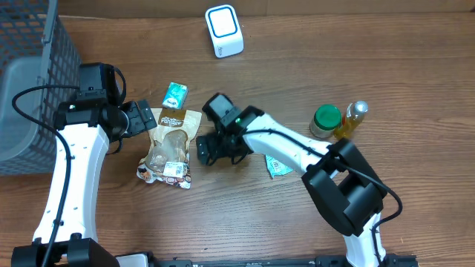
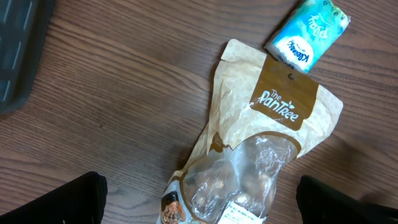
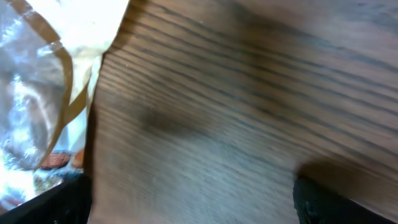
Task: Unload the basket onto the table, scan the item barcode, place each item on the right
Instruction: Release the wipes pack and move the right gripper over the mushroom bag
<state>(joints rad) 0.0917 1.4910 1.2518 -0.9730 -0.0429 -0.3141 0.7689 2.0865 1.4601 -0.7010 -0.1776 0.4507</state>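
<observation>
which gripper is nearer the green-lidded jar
right. the right gripper is to the left of the green-lidded jar, beside the right edge of the snack pouch. the left gripper is farther off, across the pouch at its upper left corner.

Light: bright, even; soft shadows | overhead, left wrist: sharp | right wrist: heavy blur

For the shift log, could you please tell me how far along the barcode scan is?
Done: nothing visible. In hand: the Pantree snack pouch lies between the open left gripper and open right gripper, held by neither. Remaining: grasping it and showing it to the white scanner.
</observation>
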